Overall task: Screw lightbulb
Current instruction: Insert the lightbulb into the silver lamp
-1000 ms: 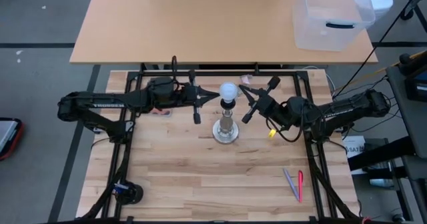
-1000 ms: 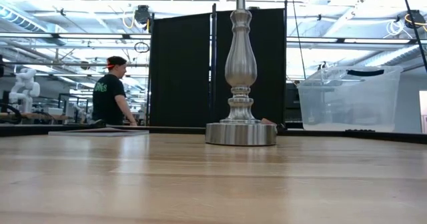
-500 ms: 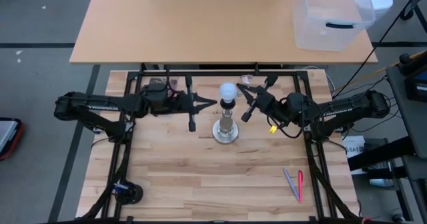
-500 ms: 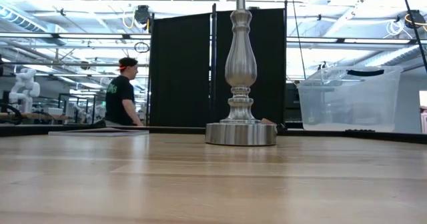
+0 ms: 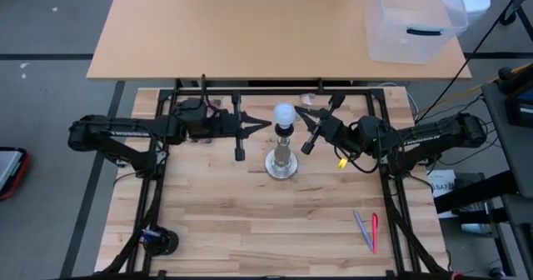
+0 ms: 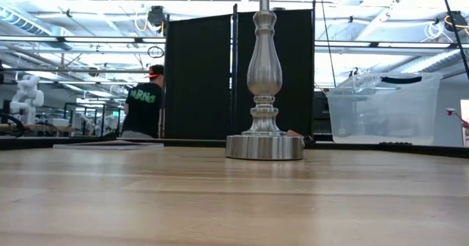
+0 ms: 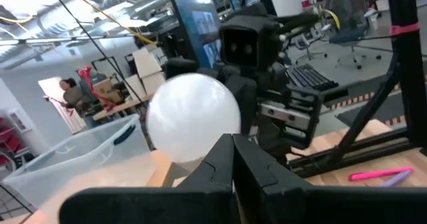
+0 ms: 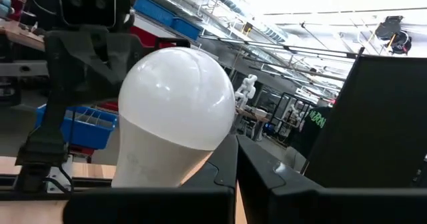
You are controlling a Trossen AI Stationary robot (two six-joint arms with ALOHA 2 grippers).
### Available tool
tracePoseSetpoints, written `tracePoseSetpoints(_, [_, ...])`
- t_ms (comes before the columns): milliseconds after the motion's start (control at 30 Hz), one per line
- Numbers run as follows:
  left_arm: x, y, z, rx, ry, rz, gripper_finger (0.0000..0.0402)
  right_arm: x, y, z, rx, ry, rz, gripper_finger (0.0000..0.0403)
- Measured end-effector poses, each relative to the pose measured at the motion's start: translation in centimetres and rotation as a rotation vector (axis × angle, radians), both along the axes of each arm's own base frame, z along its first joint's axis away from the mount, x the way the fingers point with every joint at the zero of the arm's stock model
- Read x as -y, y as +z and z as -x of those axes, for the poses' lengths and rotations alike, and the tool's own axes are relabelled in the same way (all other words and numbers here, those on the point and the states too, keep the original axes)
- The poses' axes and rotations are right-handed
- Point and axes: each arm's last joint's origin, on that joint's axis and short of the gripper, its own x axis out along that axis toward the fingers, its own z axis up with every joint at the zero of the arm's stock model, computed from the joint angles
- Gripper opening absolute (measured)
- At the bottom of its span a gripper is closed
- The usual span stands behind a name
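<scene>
Only the high view shows the bulb [image 5: 286,112] atop the stand [image 5: 282,162]; left claw [image 5: 268,127] and right claw [image 5: 300,109] flank it, clenched, empty.

white lightbulb [image 5: 286,112]; silver stand [image 5: 282,157]; pale wood table [image 5: 250,222]; pink pen [image 5: 374,232]; clear bin [image 5: 412,22].
</scene>
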Motion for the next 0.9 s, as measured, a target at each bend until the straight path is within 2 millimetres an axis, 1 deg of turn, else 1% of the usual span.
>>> tracePoseSetpoints(300, [-0.8,0.0,0.1,0.002,0.026,0.006,0.0002,-0.7,-0.1,0.0,-0.012,0.025,0.003,0.0])
tracePoseSetpoints(567, [-1.0,-0.5,-0.9,0.012,0.029,0.003,0.0002,-1.0,-0.1,0.1,-0.015,0.007,-0.007,0.0])
tracePoseSetpoints(900, [-2.0,-0.6,-0.9,0.009,0.063,0.023,0.0002,-1.4,-0.3,0.0,-0.036,0.032,-0.009,0.0])
